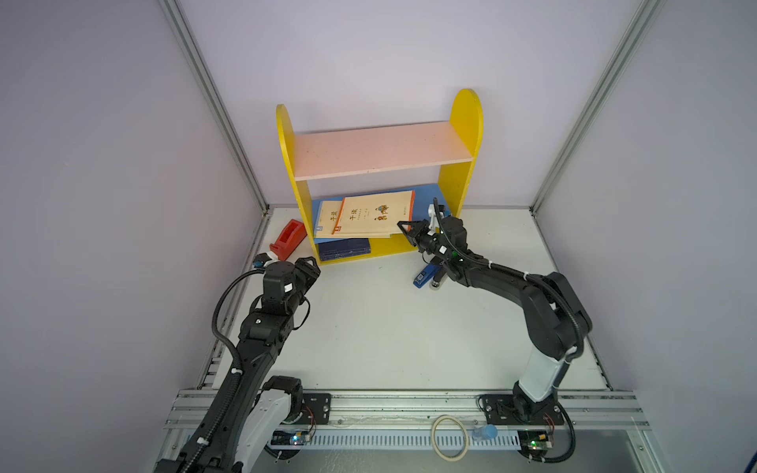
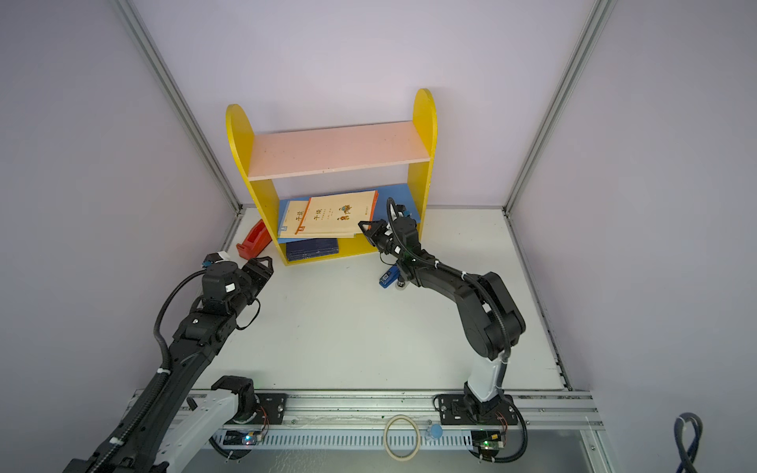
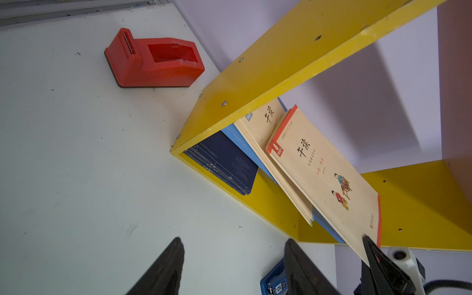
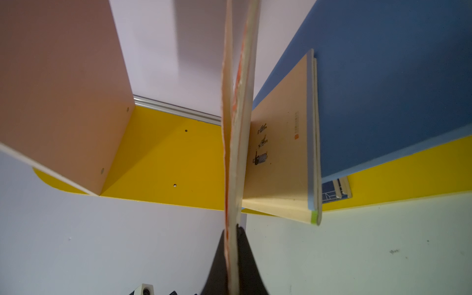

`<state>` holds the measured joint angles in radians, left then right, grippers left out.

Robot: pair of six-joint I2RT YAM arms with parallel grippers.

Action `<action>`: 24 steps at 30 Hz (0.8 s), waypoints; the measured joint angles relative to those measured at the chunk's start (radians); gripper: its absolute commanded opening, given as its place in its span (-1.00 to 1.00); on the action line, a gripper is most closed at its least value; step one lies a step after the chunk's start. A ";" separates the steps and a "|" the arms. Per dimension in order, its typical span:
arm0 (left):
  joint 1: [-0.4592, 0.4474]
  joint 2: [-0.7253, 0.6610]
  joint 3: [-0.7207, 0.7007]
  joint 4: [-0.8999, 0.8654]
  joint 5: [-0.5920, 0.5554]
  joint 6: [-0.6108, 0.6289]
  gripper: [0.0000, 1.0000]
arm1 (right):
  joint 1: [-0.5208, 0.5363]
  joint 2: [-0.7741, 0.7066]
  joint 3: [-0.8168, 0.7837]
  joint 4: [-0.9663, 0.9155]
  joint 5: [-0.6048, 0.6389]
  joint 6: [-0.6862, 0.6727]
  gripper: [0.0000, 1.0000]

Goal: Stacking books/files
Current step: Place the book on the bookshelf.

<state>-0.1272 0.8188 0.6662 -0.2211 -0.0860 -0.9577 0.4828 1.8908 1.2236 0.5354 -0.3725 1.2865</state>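
Left gripper [image 3: 233, 241] parted, right gripper [image 1: 403, 226] clamped (tightly)

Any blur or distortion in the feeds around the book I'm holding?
Right wrist view: the cream book, pinched in the right gripper, is edge-on and blurred up close. Left wrist view: sharp, its title legible. Both top views: wide-angle, corner posts splay outward.

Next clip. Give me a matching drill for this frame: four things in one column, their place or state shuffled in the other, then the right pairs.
Things:
1. red tape dispenser
2. blue stapler
3. top cream book
4. left claw

Places or states:
A. pinched at a corner by the shut right claw
B. open and empty, over the table
C. on the table, partly hidden beneath the right arm
D. on the table outside the bookcase, nearest the left claw

Pairs: 1-D, 2-C, 3-A, 4-B.
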 measured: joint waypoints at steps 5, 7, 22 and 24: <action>0.000 0.033 0.004 0.019 0.003 0.023 0.30 | 0.000 0.095 0.150 -0.017 -0.066 0.011 -1.00; 0.000 0.038 0.004 0.023 0.003 0.026 0.30 | 0.000 0.123 0.190 -0.024 -0.086 0.011 -1.00; 0.003 0.052 0.014 0.022 0.003 0.026 0.33 | 0.016 0.260 0.332 -0.149 -0.147 0.019 -1.00; 0.004 0.057 0.017 0.022 0.003 0.026 0.34 | 0.016 0.267 0.342 -0.171 -0.149 0.019 -1.00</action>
<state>-0.1230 0.8757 0.6834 -0.1993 -0.0834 -0.9318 0.4984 2.1574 1.5658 0.3645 -0.5213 1.3052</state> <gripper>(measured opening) 0.667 0.069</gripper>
